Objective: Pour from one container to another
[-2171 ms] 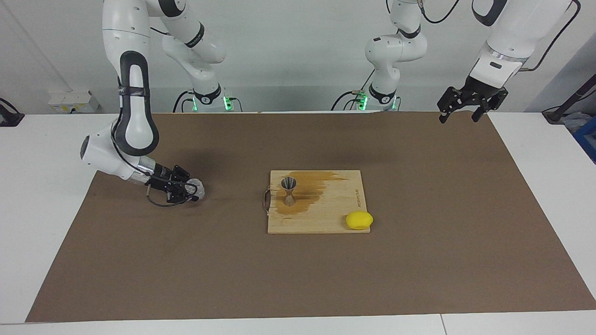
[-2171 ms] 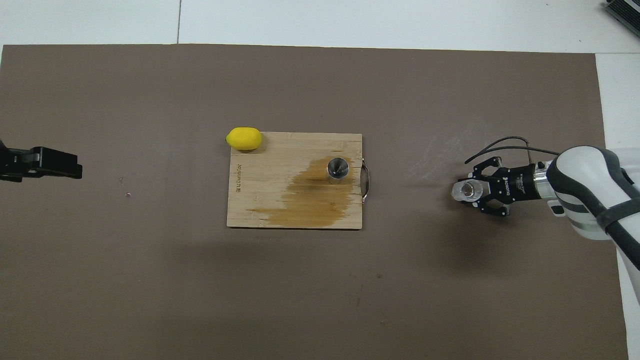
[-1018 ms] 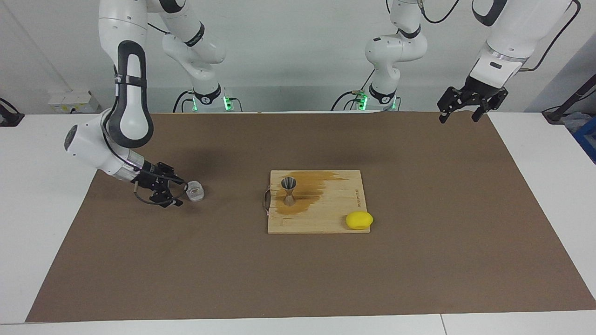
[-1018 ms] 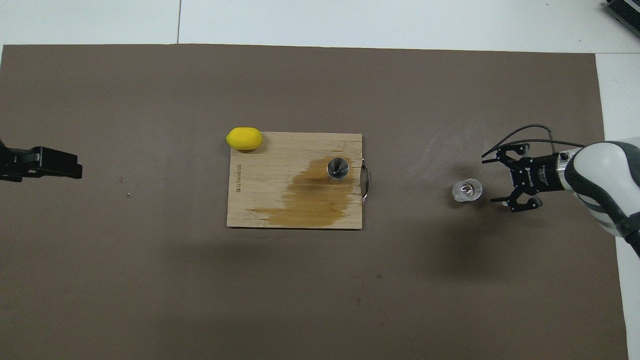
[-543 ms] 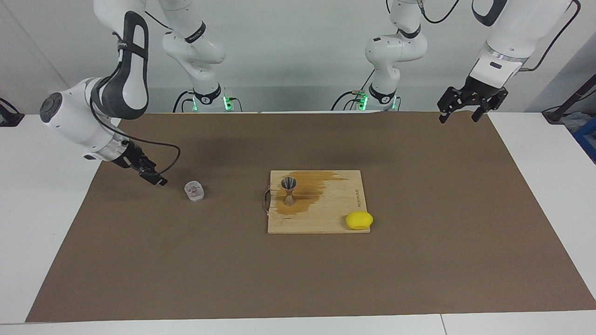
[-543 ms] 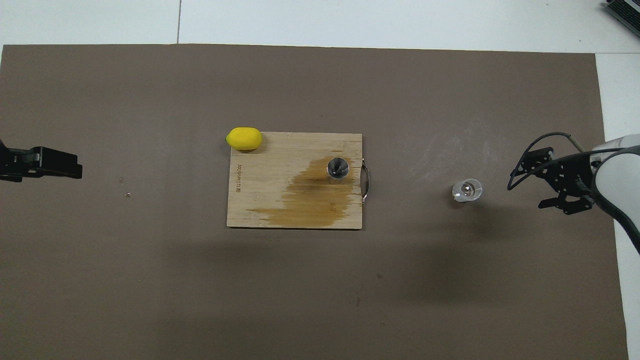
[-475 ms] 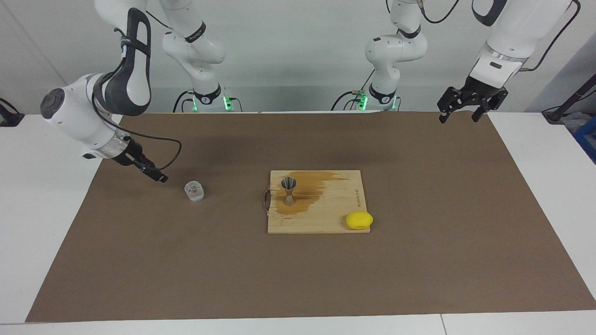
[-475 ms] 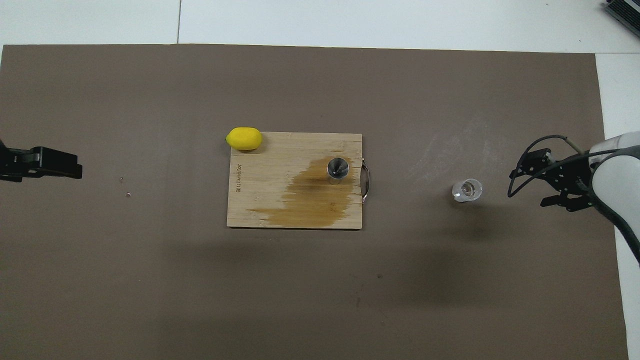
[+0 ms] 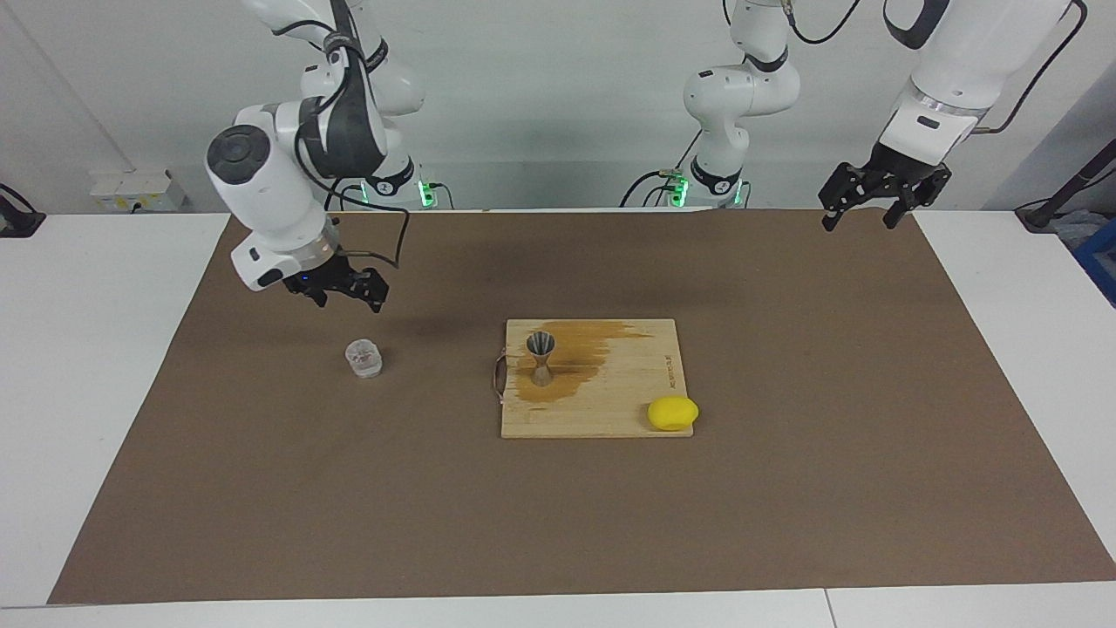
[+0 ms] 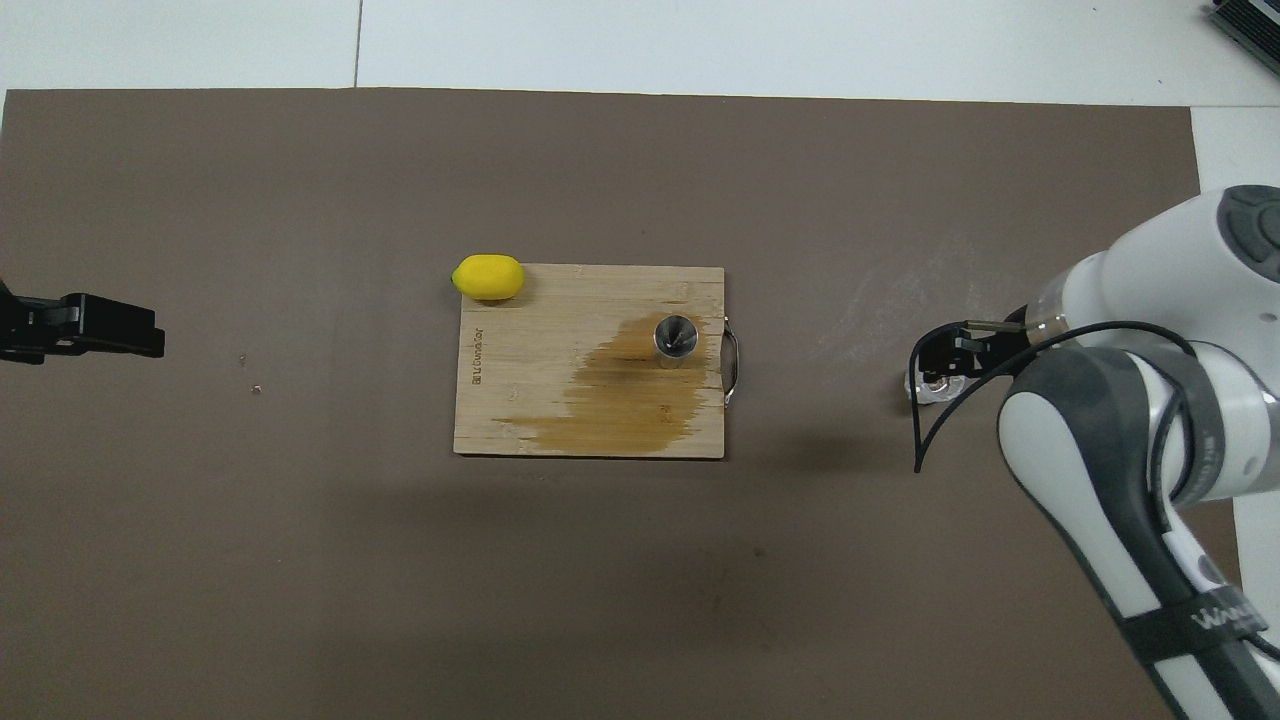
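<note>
Glass cup (image 9: 364, 358) stands upright on the brown mat (image 9: 785, 488), toward the right arm's end of the table, well apart from the cutting board (image 9: 610, 410). Steel jigger (image 9: 540, 358) stands upright on the board near its handle end, on a dark wet-looking stain; lemon (image 9: 672, 412) at the board's corner farther from the robots.

Right gripper (image 9: 336, 292) hangs above the mat just beside the cup, jaws apart, holding nothing, not touching the cup. Left gripper (image 9: 881, 196) waits raised over the middle of the mat's edge at the left arm's end, jaws apart, empty.

Cup likely rigid, thick-walled, weighty for its size, smooth and slippery, breakable if dropped. Best hold: across the side walls at mid-height, rim left free for pouring. Jigger looks light and tippy on its narrow foot; pour gently.
</note>
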Available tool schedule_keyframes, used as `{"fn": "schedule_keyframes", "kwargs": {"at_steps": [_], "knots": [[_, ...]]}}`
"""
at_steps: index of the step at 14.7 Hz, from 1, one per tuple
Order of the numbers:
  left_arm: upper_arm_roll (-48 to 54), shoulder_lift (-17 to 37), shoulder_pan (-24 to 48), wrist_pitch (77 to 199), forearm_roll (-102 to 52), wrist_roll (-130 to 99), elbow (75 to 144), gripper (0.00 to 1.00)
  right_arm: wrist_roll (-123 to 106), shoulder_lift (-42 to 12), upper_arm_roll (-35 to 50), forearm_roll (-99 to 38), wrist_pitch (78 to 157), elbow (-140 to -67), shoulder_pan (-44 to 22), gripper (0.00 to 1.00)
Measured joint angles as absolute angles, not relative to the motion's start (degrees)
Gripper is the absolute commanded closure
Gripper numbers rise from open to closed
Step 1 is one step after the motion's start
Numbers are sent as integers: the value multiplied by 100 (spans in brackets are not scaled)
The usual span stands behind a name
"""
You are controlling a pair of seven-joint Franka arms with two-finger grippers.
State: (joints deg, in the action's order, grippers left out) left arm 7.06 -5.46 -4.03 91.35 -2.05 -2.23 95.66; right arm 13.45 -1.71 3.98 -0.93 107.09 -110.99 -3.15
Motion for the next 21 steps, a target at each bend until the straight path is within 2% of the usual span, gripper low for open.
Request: {"fn": "schedule_keyframes", "kwargs": {"at_steps": [6,10,12,16,21], "knots": [[706,-546,-403,9135,-205,-223,9566,0,1328,-134,296,10,10378,-9705,-180,0],[706,-546,-403,9135,-205,-223,9566,0,1303,-119,253,104,10296,-9104,269,0],[706,-546,-403,9135,-205,-223,9566,0,1280,-115,245,181,9900,-8834,400,0],[706,-546,-403,9135,-205,-223,9566,0,1280,-38,341,188,8934,-8584,286,0],[706,-546,-403,9135,-205,-223,9566,0,1281,-2,381,322,8549,-8584,-150,0]]}}
